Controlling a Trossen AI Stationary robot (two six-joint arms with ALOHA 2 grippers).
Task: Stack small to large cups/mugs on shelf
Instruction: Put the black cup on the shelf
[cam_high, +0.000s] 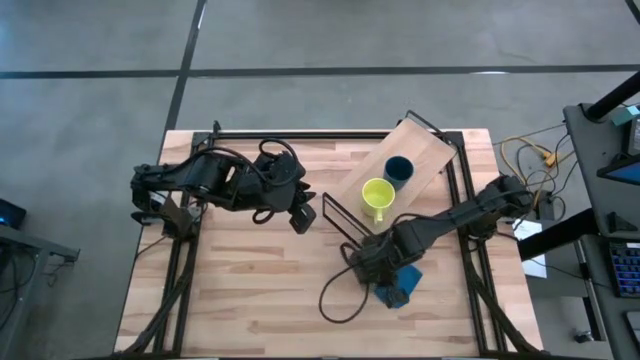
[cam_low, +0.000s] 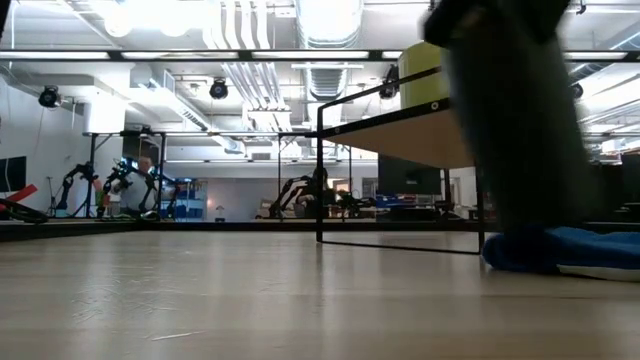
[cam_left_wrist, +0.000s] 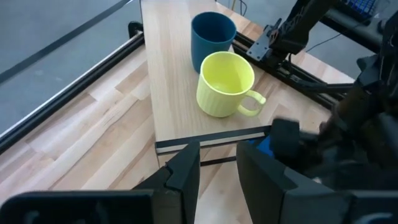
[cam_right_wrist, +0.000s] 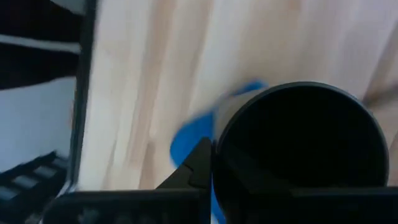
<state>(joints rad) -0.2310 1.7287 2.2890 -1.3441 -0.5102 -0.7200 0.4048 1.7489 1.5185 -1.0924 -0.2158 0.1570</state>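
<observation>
Two cups stand on the shelf (cam_high: 415, 160), a pale board on a thin black frame in the upper right of the overhead frame: the yellow mug (cam_high: 377, 197) and, just beside it toward the upper right, the dark blue cup (cam_high: 398, 169). The shelf rests on a light plank worktop (cam_high: 250, 290), with grey floor around it. Lower right of centre, the right hand (cam_high: 385, 275) is clenched on the rim of the black cup (cam_right_wrist: 301, 149) over a blue pad (cam_high: 403, 283). The left hand (cam_high: 303, 215), left of the shelf, has its fingers parted and grasps nothing. The low frame shows a ducted ceiling, lamps and distant arms.
</observation>
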